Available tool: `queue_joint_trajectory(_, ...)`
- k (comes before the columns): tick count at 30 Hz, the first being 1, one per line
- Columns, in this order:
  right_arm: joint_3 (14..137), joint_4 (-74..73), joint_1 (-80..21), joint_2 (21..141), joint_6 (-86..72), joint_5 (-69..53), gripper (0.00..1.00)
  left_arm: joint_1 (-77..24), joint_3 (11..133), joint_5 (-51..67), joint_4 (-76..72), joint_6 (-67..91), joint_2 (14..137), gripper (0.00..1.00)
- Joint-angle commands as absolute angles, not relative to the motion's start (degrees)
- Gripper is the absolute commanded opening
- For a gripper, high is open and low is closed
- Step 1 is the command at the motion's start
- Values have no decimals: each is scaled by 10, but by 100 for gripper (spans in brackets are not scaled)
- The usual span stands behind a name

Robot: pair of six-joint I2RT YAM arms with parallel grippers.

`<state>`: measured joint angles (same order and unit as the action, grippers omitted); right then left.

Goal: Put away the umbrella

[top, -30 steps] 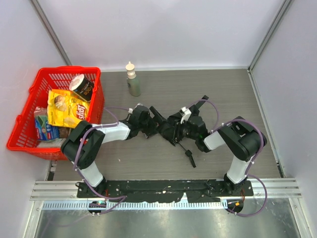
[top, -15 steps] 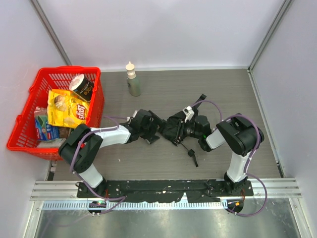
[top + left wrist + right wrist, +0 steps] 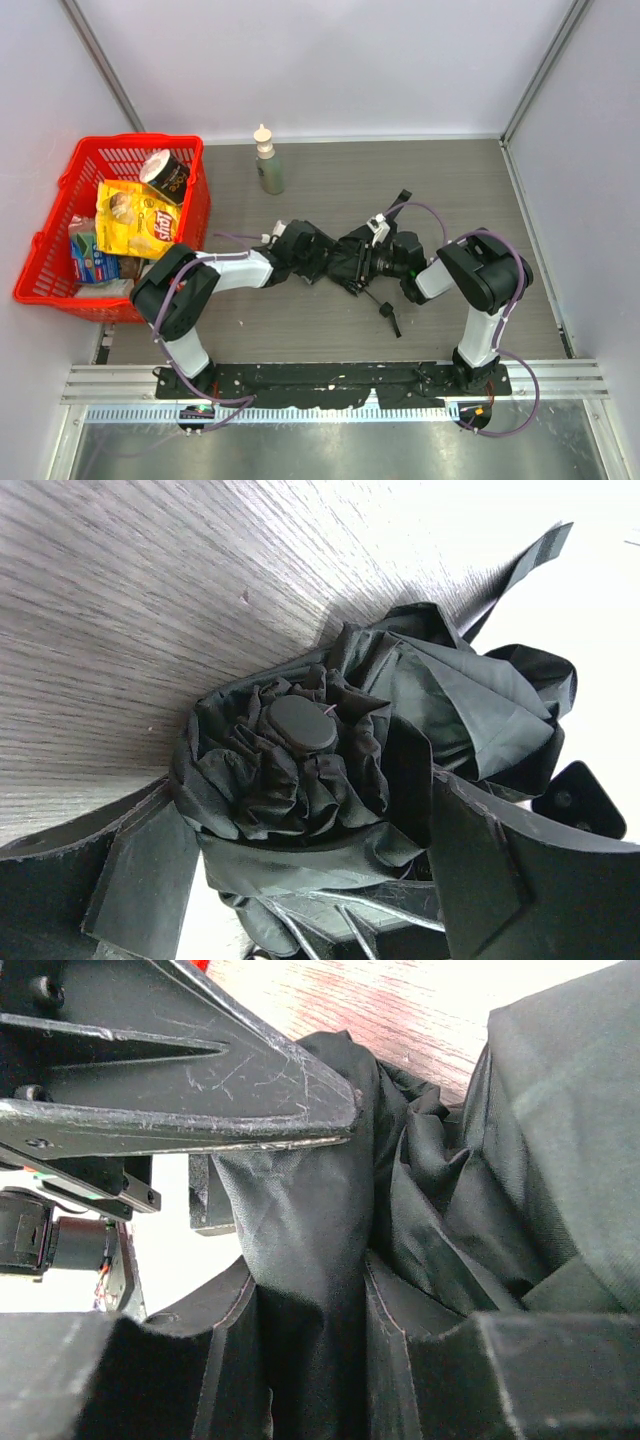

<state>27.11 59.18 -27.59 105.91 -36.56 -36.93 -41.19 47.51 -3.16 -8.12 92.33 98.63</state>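
- The umbrella lies mid-worktop as a crumpled dark bundle, right between the two arms.
- Its long axis runs on a slant: the round cap at the crown points towards the left arm, and the thin shaft trails off near-right to the small handle.
- The right fingers are pinched tight on a fold of the fabric.
- The left fingers stand wide, one on each side of the crown, with fabric against both. From here I cannot tell whether they are squeezing yet.
- To my eye both arms are equally close, meeting at the canopy end; neither is near the handle.
- The red basket sits well apart on the left. If that is the destination, I reckon the left arm has the shorter carry.
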Motion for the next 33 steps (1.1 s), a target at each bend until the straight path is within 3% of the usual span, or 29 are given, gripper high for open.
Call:
queue_joint_trajectory(1,279,536,-282,1077,-375,-417,1,-421,478,-75,-105,897,1019,84)
queue_joint_trajectory(6,296,525,-281,1089,-374,-439,1,-426,454,-96,-138,881,1027,63)
queue_joint_trajectory(9,308,499,-281,1091,-362,-445,1,-427,438,-101,-151,875,1023,25)
queue_joint_trajectory(12,318,457,-281,1082,-343,-439,1,-426,439,-95,-141,867,1020,10)
queue_joint_trajectory(14,334,383,-280,1064,-309,-418,7,-426,442,-91,-127,864,1017,0)
queue_joint_trajectory(21,402,84,-299,920,-180,-284,42,-426,465,-84,-32,871,1005,0)
queue_joint_trajectory(22,419,37,-311,903,-167,-246,56,-426,469,-80,-21,873,1006,0)
queue_joint_trajectory(24,441,-22,-335,850,-126,-186,66,-426,480,-70,-2,875,1007,0)
queue_joint_trajectory(29,456,-47,-427,788,-49,-35,71,-426,511,-60,82,889,1011,0)
queue_joint_trajectory(33,433,20,-505,795,-4,123,71,-426,539,-53,139,896,1014,0)
